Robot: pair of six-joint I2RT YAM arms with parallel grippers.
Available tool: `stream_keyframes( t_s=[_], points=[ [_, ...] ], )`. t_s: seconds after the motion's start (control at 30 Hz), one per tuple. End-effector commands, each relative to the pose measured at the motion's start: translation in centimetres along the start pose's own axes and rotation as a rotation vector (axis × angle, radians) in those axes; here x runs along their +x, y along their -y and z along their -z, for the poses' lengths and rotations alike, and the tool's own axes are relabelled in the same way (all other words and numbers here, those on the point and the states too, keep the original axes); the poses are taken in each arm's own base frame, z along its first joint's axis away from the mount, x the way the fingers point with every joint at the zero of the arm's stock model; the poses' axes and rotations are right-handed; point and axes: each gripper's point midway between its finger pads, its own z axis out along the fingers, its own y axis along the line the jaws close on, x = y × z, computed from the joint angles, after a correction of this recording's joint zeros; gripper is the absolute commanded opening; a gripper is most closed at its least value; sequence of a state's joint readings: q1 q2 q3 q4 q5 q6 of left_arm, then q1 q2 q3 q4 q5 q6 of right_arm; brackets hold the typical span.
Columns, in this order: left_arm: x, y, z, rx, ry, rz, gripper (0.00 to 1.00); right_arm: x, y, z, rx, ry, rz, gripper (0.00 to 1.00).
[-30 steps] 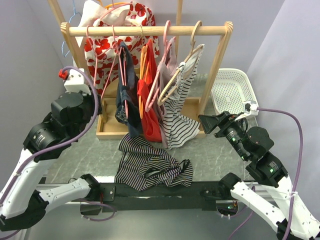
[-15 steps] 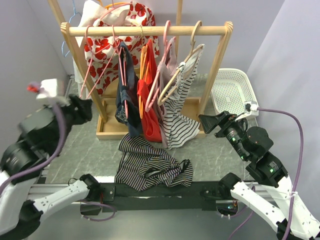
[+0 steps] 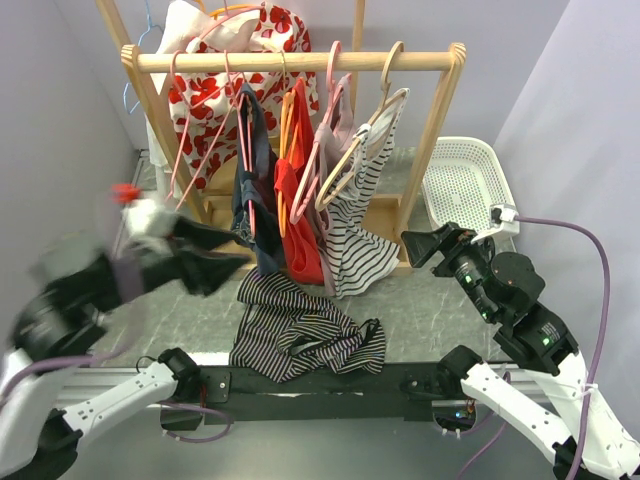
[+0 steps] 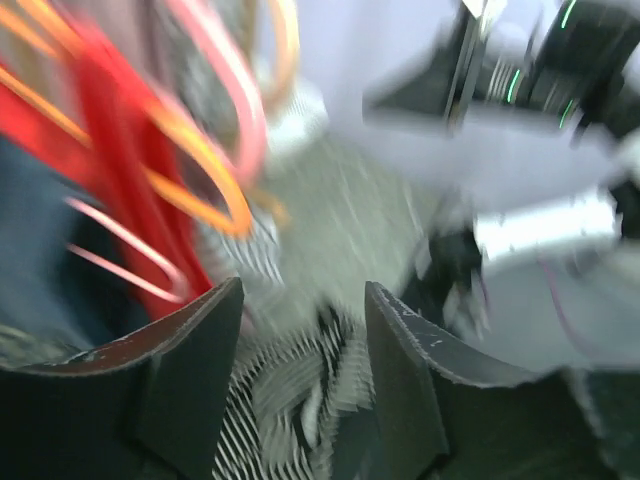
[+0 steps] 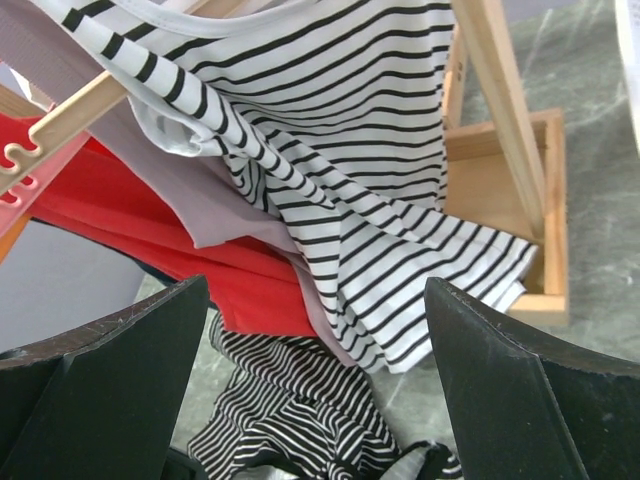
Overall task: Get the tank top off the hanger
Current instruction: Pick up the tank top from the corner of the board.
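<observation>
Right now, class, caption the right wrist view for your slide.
Open right gripper faces a white striped tank top hanging on its wooden hanger.

The top external camera is looking down from above and behind the arms, taking in the whole wooden rack [image 3: 300, 61] and the table [image 3: 440, 310] from a distance. The left wrist camera is pointing low across the table toward the right side, close and blurred. The right wrist camera is facing the hanging striped tank top [image 5: 380, 200] from nearby, and all three are sharing the crumpled striped garment [image 3: 300, 335].

Tank top [image 3: 362, 225] hangs on rack [image 3: 300, 62]; loose garment [image 3: 300, 335] before it; basket [image 3: 462, 180] right.
</observation>
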State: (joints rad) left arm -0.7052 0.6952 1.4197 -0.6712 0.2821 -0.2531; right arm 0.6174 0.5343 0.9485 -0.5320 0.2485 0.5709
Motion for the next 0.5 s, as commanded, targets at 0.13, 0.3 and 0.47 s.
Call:
stream_keyframes(
  t_s=[0.13, 0.3, 0.47],
  points=[
    [10.6, 0.5, -2.1, 0.149, -0.287, 0.093, 0.61, 1.0, 0.4, 1.0, 0.005, -0.069, 0.044, 0.96],
    [15.4, -0.1, -1.1, 0.11, -0.388, 0.191, 0.6, 8.5, 0.8, -0.7, -0.024, -0.387, 0.124, 0.96],
    [19.5, -4.8, 0.4, -0.207, -0.513, 0.255, 0.53, 15.5, 1.2, -1.8, -0.077, -0.623, 0.127, 0.95]
  ],
)
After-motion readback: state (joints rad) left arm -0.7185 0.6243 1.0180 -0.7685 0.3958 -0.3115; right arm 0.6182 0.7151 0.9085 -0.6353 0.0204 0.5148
